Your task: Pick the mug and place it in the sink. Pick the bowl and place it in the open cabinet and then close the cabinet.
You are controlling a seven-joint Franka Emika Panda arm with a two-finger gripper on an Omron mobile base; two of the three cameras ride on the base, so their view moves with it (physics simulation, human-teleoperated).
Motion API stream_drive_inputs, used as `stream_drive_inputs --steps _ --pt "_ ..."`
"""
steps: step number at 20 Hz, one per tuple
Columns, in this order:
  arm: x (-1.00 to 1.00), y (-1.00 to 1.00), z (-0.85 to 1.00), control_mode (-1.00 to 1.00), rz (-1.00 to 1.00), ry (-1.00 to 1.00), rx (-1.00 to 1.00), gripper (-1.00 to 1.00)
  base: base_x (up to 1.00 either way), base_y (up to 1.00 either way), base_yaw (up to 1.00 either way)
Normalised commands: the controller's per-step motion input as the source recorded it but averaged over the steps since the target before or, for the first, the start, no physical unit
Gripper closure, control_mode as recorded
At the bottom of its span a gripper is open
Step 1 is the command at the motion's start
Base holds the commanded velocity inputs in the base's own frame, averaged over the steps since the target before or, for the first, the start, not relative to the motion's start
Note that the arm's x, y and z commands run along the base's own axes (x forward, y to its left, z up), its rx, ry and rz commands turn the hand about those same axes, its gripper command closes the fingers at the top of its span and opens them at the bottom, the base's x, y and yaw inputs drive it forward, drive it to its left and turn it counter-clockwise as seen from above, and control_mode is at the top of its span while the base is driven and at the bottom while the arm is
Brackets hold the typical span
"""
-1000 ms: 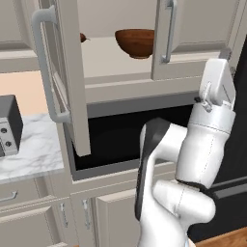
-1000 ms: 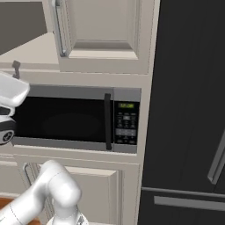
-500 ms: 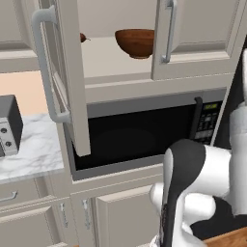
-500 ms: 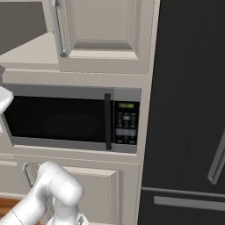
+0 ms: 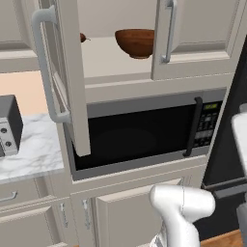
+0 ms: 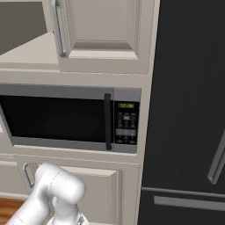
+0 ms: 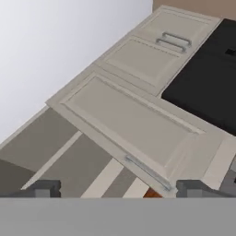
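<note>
The dark reddish-brown wooden bowl (image 5: 136, 42) stands on the shelf of the open beige upper cabinet (image 5: 108, 60), above the black microwave (image 5: 140, 137). The cabinet's left door (image 5: 71, 72) stands swung out towards me, and its right door (image 5: 193, 34) is closed. In the hand view my gripper (image 7: 117, 189) is open with nothing between its fingertips (image 7: 44, 189). It faces a panelled beige door (image 7: 129, 122) with a bar handle (image 7: 147, 171). A reddish-brown sliver (image 7: 152, 193) peeks out below that handle. The mug and the sink are out of view.
A small brown round object (image 5: 84, 37) sits at the back left of the shelf. A toaster (image 5: 9, 125) stands on the marble counter (image 5: 34, 154) at the left. A black fridge (image 6: 191, 110) rises to the right of the microwave (image 6: 66, 118). Lower cabinets (image 5: 125, 212) sit beneath it.
The arm has swung down and to the right, away from the front of the microwave; its hand is still partly in the left base view, at the right edge. The bowl and the doors have not moved.
</note>
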Motion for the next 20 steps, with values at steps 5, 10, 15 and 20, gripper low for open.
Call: stream_drive_inputs --steps 5,10,15,20 --pt "-0.21 1.0 -0.21 -1.0 -0.05 0.03 -0.12 -1.0 0.0 0.0 0.0" --pt "0.01 0.98 -0.02 -1.0 -0.13 0.04 -0.13 -1.0 0.0 0.0 0.0" --pt "0.1 0.79 0.0 -1.0 -0.16 0.09 -0.09 -1.0 0.0 0.0 0.0" --pt "0.32 0.54 0.0 -1.0 -0.2 0.07 -0.07 -1.0 0.0 0.0 0.0"
